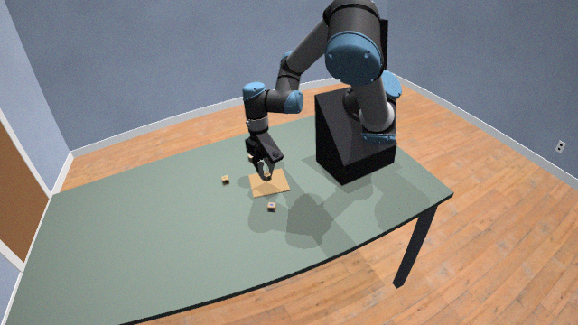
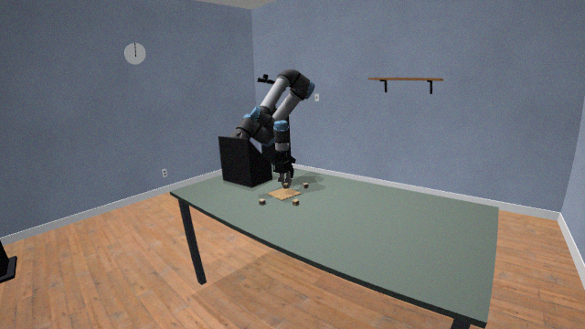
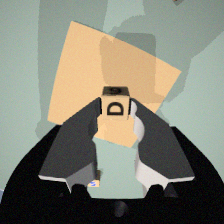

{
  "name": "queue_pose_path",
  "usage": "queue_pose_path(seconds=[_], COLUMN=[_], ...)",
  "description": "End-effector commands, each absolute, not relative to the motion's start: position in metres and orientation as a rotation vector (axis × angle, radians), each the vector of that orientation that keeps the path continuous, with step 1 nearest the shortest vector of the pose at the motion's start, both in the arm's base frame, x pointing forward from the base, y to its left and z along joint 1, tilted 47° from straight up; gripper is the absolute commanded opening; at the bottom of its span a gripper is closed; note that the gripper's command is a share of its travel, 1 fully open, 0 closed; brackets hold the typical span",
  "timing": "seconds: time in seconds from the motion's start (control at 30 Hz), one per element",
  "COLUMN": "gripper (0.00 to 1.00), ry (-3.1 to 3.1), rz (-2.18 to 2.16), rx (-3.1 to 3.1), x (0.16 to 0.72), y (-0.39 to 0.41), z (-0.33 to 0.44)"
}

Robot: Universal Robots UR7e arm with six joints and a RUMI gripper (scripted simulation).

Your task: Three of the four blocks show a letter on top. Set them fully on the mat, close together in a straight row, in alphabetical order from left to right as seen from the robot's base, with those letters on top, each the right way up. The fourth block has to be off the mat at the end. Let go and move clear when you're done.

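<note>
Tan mat (image 1: 271, 184) on the green worktop (image 1: 135, 253), above which the tool (image 3: 116, 111) grips a wooden block (image 3: 115, 107) showing the letter D on one face, while three other blocks lie off the mat.

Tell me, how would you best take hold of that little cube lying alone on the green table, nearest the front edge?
Grip that block by two opposite upright sides, coming straight down from above. It sits flat on the table with open space all round, so its sides are free. The tool would first have to release the D block it holds over the mat.
</note>
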State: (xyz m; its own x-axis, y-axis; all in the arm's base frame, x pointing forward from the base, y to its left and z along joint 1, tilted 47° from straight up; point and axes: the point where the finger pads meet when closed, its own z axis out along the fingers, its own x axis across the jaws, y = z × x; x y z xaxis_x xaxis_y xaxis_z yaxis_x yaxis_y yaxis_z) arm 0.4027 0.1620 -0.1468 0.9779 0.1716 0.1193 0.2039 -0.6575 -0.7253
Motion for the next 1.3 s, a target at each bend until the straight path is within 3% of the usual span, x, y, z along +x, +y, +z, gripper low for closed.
queue_pose_path(seconds=[0.0,1.27], gripper=[0.05,0.05], ry=[-0.262,-0.242], rz=[-0.050,-0.041], rx=[-2.301,-2.303], x=[0.404,0.406], y=[0.139,0.108], z=[-0.125,-0.097])
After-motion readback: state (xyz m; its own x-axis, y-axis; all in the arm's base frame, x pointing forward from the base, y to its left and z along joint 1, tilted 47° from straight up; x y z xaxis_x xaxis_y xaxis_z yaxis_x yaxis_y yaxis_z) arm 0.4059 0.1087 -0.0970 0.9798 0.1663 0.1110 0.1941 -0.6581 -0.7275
